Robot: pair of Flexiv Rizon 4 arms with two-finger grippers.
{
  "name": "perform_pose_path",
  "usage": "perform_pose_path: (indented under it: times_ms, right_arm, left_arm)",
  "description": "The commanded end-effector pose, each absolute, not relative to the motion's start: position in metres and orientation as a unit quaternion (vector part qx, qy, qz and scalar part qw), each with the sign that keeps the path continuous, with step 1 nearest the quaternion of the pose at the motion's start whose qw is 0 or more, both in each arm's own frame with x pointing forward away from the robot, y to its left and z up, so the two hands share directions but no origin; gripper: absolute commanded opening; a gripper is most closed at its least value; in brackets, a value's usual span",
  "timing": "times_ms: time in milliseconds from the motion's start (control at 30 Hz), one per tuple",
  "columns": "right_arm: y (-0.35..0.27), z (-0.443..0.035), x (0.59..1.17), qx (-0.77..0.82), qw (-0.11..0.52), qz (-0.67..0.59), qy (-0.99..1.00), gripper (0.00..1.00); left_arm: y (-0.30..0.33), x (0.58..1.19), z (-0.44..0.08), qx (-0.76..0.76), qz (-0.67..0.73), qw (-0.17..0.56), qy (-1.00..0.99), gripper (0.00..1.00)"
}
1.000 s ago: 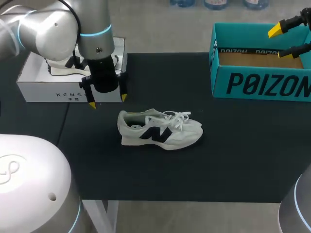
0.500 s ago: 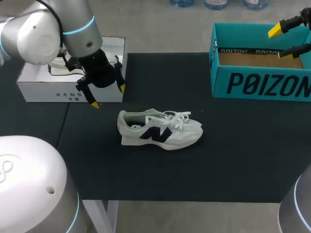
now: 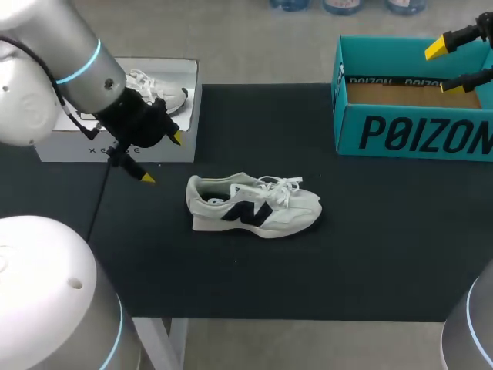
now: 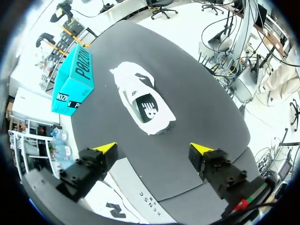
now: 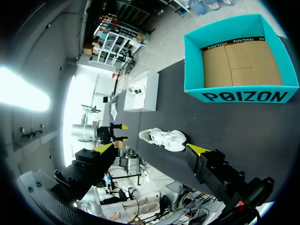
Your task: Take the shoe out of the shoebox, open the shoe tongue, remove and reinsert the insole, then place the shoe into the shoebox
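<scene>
The shoe (image 3: 254, 204) sits on the table (image 3: 370, 247), outside both boxes and near the middle of the black surface. It is white with a dark logo on its side. Its heel points to my left and its toe to my right, and its laces lie loose over the tongue. Nothing touches it.

The shoebox (image 3: 416, 131) is teal and stands open at the far right of the table, well apart from the shoe. Its brown cardboard floor shows, with nothing on it.

The left gripper (image 3: 162, 158) hangs tilted just in front of a white box (image 3: 166, 150) at the far left, near the shoe's heel but not touching it. Its 2 fingers are spread wide and hold nothing. In the left wrist view the shoe lies ahead of the fingers, in line with the gap between them.

The white box holds a 2nd shoe (image 3: 158, 86), also white, partly hidden by the left arm.

The right gripper (image 3: 443, 67) hovers over the shoebox's far right side. Its 2 fingers also stand apart and hold nothing. In the right wrist view the shoebox is close, at the upper right, and the shoe lies far ahead of it.
</scene>
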State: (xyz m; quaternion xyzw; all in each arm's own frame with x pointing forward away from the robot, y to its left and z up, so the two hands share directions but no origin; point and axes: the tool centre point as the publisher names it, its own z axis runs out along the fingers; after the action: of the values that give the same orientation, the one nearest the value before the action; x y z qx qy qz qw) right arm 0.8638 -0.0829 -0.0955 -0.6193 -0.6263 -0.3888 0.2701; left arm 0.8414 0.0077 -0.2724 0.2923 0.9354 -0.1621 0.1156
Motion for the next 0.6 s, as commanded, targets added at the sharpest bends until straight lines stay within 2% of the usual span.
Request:
perform_pose_path:
  times_ms: [33, 233, 367, 600]
  right_arm:
    - [-0.083, -0.096, 0.863, -0.620, 0.269, -0.388, -0.626, 1.00]
    - [-0.083, -0.096, 0.863, -0.620, 0.269, -0.388, -0.626, 1.00]
    - [-0.083, -0.096, 0.863, -0.620, 0.269, -0.388, -0.626, 1.00]
    - [-0.083, -0.096, 0.863, -0.620, 0.269, -0.388, -0.626, 1.00]
  left_arm:
    - [0.004, 0.839, -0.280, 0.265, -0.204, 0.140, 0.932, 1.00]
    - [-0.010, 0.836, -0.301, 0.157, -0.347, 0.069, 0.922, 1.00]
    - [-0.006, 0.831, -0.303, 0.129, -0.352, 0.049, 0.926, 1.00]
    - [-0.003, 0.829, -0.300, 0.133, -0.352, 0.055, 0.925, 1.00]
